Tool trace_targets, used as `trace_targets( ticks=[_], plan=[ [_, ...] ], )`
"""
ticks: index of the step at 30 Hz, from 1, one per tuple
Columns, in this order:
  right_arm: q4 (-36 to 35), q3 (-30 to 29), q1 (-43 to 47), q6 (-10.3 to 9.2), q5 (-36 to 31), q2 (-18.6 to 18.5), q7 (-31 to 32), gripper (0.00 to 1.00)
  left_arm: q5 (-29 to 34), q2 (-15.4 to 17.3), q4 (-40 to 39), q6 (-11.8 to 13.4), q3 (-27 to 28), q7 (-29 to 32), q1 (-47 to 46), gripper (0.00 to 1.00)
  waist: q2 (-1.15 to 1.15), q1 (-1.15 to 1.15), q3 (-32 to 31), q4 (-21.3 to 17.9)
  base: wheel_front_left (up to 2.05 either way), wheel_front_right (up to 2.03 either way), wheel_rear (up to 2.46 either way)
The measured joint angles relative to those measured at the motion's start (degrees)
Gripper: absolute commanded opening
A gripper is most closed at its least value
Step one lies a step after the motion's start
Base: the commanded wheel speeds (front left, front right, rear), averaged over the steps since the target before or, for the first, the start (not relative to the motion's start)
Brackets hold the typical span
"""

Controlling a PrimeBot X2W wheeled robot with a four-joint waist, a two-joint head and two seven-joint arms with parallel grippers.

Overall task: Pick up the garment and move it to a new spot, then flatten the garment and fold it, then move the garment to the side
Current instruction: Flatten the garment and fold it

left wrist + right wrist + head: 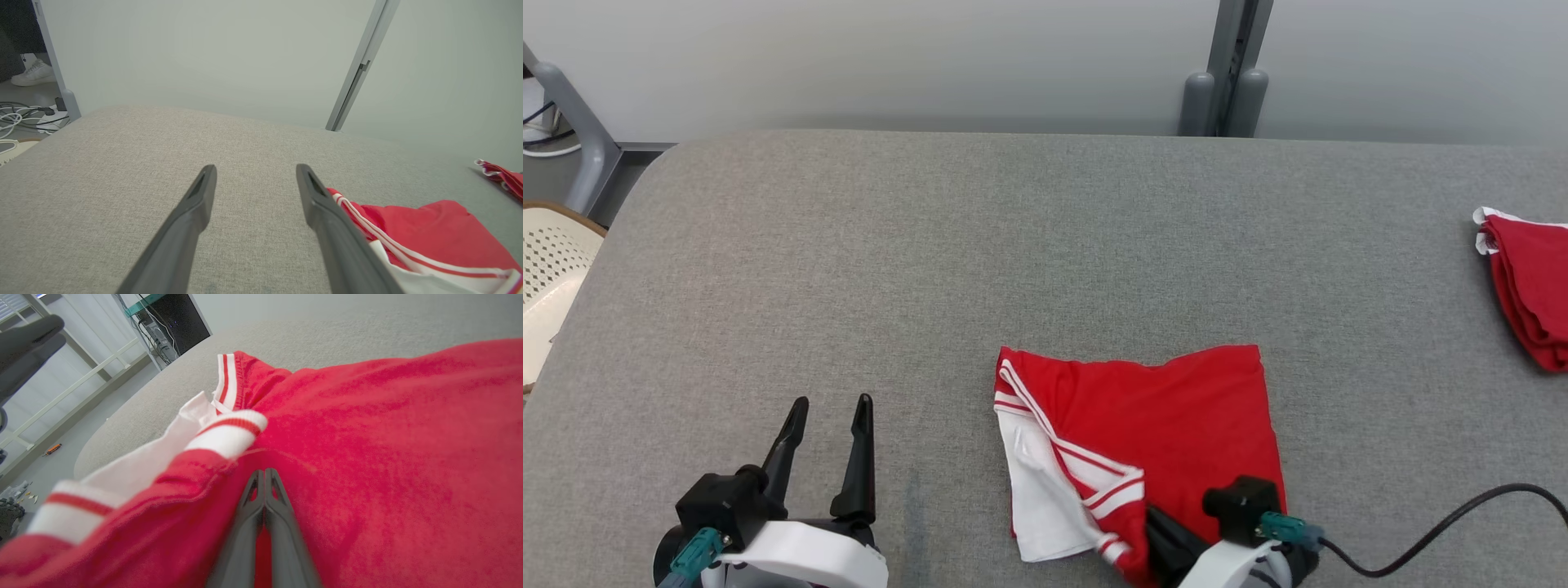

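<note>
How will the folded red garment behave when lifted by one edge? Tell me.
Likely floppy: the red garment lies in soft wrinkled folds, so it should droop. Its layers, white panel included, may slip apart. Probably light, thin cloth.

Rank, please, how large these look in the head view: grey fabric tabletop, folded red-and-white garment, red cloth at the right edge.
1. Grey fabric tabletop
2. Folded red-and-white garment
3. Red cloth at the right edge, partly cropped
</note>
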Motion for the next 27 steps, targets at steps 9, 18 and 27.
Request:
trace_targets(
  ticks=[9, 18, 27],
  plan=[
    [2.7, 13.7, -5.3, 0.0, 1.2, 0.2, -0.4, 0.0, -0.1, 0.2, -0.1, 0.2, 0.4, 0.0, -0.3, 1.0, 0.0, 0.0, 0.2, 0.3, 0.0, 0.0, 0.0],
    [2.1, 8.4, -8.1, 0.0, 2.9, -1.2, -2.0, 0.0, 0.0, -0.1, -0.3, 0.2, 0.5, 0.0, -0.4, 1.0, 0.0, 0.0, 0.4, -0.5, 0.0, 0.0, 0.0],
    [-12.5, -15.8, -2.9, 0.0, -9.4, -1.7, -2.2, 0.36, 1.9, -1.0, -1.0, -0.5, 0.5, -0.1, -1.5, 1.0, 0.0, 0.0, -0.1, -2.6, 0.0, 0.0, 0.0]
  ],
)
